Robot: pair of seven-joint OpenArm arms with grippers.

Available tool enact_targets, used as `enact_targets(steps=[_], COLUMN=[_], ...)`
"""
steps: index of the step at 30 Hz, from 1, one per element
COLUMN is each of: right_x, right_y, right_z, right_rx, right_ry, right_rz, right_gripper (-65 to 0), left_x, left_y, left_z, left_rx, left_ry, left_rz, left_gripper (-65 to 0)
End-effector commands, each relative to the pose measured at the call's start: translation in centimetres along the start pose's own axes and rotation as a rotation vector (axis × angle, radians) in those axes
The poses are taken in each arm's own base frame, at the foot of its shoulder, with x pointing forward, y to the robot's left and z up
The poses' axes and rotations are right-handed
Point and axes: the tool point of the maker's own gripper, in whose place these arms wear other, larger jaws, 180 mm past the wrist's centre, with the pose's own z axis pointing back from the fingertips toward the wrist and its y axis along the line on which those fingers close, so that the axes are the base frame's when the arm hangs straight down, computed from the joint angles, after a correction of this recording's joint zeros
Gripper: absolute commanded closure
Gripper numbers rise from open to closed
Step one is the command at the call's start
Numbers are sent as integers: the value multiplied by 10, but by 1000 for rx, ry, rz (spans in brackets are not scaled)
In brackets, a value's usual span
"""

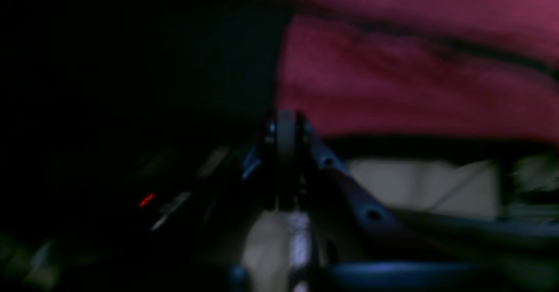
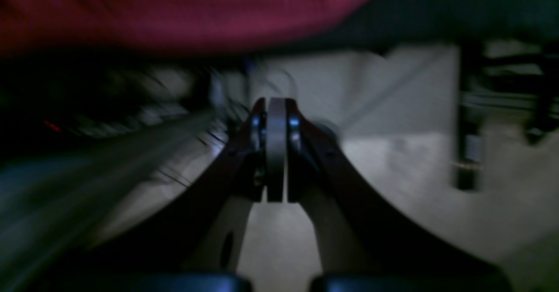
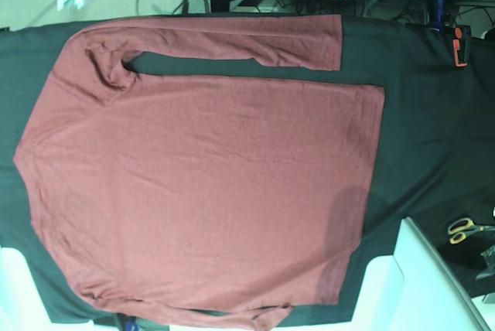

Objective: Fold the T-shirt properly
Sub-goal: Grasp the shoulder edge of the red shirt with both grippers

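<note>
The shirt (image 3: 201, 168) lies flat across the black-covered worktop (image 3: 433, 130), filling most of the base view: its collar end sits at nine o'clock, its hem at three o'clock, one sleeve runs along twelve o'clock beside the body, and the other is bunched at the six o'clock edge. No fold shows in the body, so I judge the task to be at its start, with the cloth spread and the arms not yet on it; both arms appear at the top edge of the base view. In the left wrist view, dark and blurred, the left pincer (image 1: 286, 128) looks nearly closed with nothing between its tips, and red cloth fills the frame from twelve to three o'clock beyond it, apart from the tips. In the right wrist view the right pincer (image 2: 276, 108) has its tips pressed together and empty, with the red cloth across eleven to one o'clock and pale floor behind. The next move probably calls for both pincers to open, come down to the cloth and pinch an edge or sleeve cleanly, so that thin knit lifts in one layer and not with the black cover beneath. Scissors (image 3: 466, 229) lie at four o'clock, well apart from the shirt.
</note>
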Motion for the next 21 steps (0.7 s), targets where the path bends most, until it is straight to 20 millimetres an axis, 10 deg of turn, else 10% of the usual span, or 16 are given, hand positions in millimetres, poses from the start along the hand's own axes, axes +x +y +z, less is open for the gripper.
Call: enact_targets(steps=[1, 5, 14, 21], right_x=[3, 14, 40, 55], right_y=[0, 3, 58, 68], right_z=[4, 1, 11, 10], right_rx=[14, 59, 419, 477], right_ry=[-13, -38, -116, -161], right_rz=[-21, -47, -73, -72], right_gripper=[-9, -60, -440, -453], left_x=[6, 17, 21, 9], left_y=[2, -9, 58, 72], left_z=[3, -7, -20, -28], left_rx=[-5, -88, 84, 124], left_ry=[-12, -42, -93, -76], left_rz=[-10, -3, 142, 154], left_gripper=[-153, -339, -342, -344])
